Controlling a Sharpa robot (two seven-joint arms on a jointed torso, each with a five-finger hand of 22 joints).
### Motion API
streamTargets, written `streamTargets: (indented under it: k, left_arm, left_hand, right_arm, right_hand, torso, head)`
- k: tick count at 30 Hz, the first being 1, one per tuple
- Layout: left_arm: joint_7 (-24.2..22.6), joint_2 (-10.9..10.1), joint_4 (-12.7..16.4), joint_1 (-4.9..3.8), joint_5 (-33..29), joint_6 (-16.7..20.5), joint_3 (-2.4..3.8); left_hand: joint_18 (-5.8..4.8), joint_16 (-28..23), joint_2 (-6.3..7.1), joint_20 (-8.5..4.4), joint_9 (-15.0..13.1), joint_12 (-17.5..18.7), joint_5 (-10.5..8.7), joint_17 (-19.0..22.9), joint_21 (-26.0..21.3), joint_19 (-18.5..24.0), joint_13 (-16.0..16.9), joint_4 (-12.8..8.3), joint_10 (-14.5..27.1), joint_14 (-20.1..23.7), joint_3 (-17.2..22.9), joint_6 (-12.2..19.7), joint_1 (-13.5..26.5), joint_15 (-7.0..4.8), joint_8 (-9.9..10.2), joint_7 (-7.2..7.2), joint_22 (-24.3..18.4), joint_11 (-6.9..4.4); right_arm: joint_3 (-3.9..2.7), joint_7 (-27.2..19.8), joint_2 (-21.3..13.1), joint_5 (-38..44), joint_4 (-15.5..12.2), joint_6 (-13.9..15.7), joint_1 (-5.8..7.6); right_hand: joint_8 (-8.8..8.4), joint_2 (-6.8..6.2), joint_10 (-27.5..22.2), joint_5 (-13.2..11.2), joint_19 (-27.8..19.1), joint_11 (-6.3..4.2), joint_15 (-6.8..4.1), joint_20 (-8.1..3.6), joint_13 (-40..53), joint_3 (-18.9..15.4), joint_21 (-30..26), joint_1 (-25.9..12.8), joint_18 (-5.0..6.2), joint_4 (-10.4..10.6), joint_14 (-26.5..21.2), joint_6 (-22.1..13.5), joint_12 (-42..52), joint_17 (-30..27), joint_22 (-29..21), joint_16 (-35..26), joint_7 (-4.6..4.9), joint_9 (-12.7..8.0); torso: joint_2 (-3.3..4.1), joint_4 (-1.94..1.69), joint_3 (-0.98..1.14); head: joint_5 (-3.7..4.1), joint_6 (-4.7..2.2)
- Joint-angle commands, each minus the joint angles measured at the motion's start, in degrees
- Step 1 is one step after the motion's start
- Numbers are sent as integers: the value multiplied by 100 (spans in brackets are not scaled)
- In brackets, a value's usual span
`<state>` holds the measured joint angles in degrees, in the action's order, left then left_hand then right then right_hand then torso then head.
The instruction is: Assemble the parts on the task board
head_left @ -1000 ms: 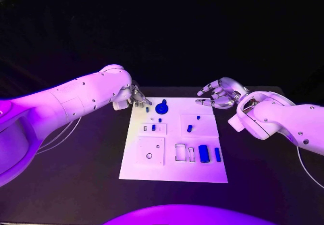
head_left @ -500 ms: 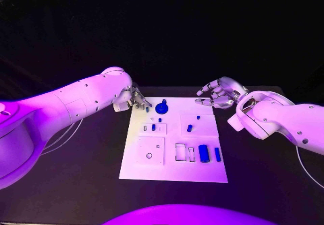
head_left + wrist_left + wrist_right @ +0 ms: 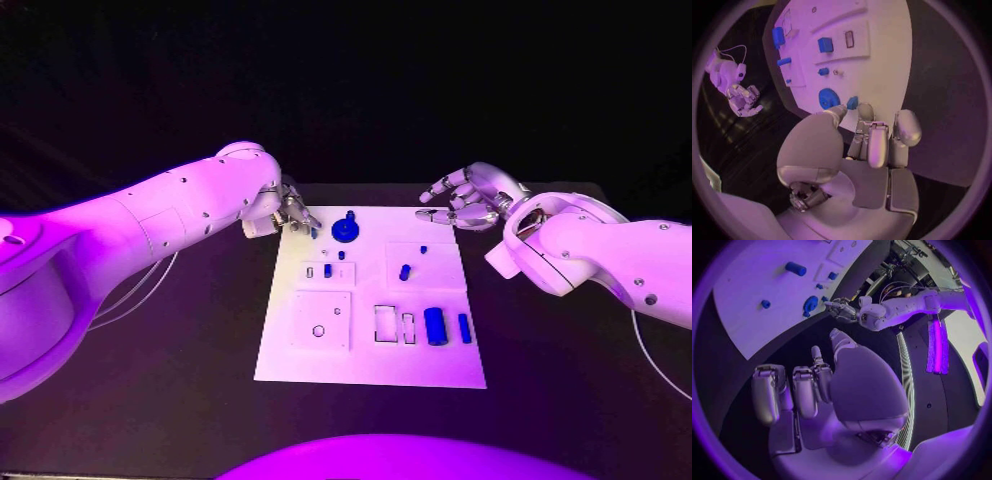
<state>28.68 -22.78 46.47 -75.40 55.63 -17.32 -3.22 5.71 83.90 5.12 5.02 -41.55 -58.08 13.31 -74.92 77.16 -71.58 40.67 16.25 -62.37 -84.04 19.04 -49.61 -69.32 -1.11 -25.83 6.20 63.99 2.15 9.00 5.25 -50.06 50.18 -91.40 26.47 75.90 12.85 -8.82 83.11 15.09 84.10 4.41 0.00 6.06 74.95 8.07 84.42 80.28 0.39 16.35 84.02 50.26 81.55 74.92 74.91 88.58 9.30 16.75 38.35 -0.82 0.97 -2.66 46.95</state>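
The white task board (image 3: 368, 360) lies mid-table with blue parts on it: a round disc (image 3: 346, 231), a thick cylinder (image 3: 434, 327), a slim bar (image 3: 464, 329) and small pieces (image 3: 405, 272). My left hand (image 3: 293, 212) hovers at the board's far left corner. In the left wrist view its thumb and a fingertip (image 3: 864, 111) flank a small blue peg (image 3: 852, 102) beside the disc (image 3: 827, 98); I cannot tell whether they press it. My right hand (image 3: 464, 200) hangs just off the far right corner, fingers loosely apart, holding nothing.
Black table (image 3: 173, 350) surrounds the board on all sides. Both white forearms angle in over the table's far half. White inset plates (image 3: 320, 322) with holes and slots sit in the board's near half.
My left hand has crept a little toward the small peg at the board's far left. The right hand and the parts stay as they were.
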Motion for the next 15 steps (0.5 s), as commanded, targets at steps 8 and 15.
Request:
streamTargets:
  k: [8, 15]
  left_arm:
    - [-125, 22, -83, 1, -208, -187, -3]
    - [-139, 20, -91, 1, -216, -200, -4]
  left_hand:
    - [-19, 48, -8, -29, -31, -67, -14, -364, 54, -84, 33, -8, -80, -206, 58, -78, -147, -53, -60, -19, 71, -39]
    - [-30, 75, -51, -60, -60, -88, -17, -408, 84, -127, 48, -51, -153, -227, 169, -132, -369, -96, -119, -73, 130, -88]
  right_arm:
    - [-2, -56, 20, 22, 9, -24, -3]
    - [-2, -57, 23, 23, 13, -22, -3]
  right_hand:
    - [34, 7, -40, -3, 293, 1, 24, 17, 655, -3, -16, -40, 104, 20, 494, -16, -23, 1081, 1191, -19, -5, -7]
    - [34, 7, -40, -3, 293, 1, 24, 17, 655, -3, -16, -40, 104, 20, 494, -16, -23, 1081, 1191, -19, -5, -7]
  torso:
    - [2, -2, 5]
    - [-2, -1, 2]
  head:
    - [0, 20]
    - [-4, 27]
